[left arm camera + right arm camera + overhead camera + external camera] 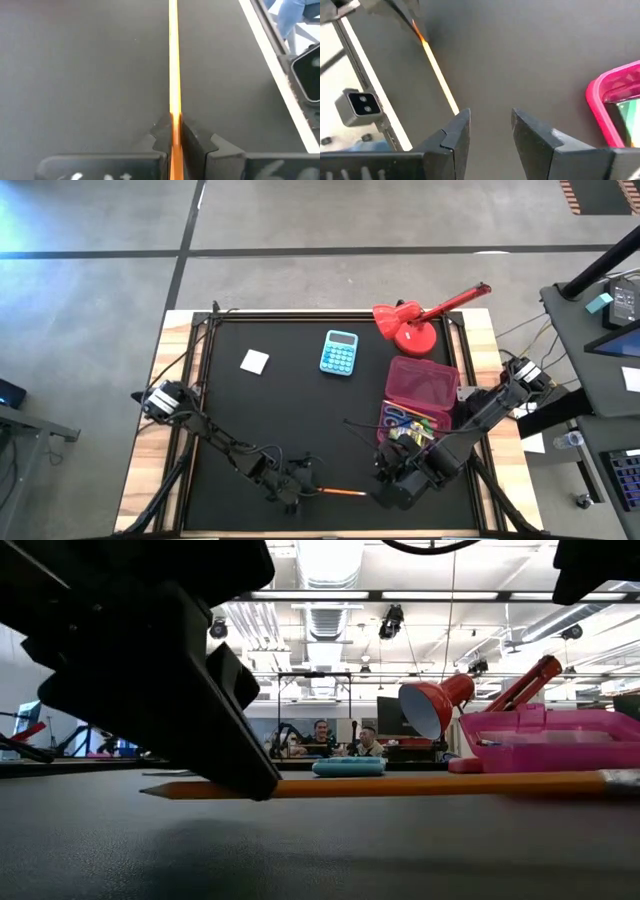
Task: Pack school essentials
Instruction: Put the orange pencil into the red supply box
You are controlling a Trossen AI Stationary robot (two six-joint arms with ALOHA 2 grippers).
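Nearest the low camera, the left pincer point(300, 483) is clamped on an orange pencil point(345, 493) held level just above the desk point(280, 410) at six o'clock, while the right pincer point(490, 127), fingers apart and empty, hovers at the pencil's other end.

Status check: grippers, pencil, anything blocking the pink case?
Left gripper shut on orange pencil, low over the mat. Right gripper open, empty, near the pencil's other end. Pink case lid open; nothing between.
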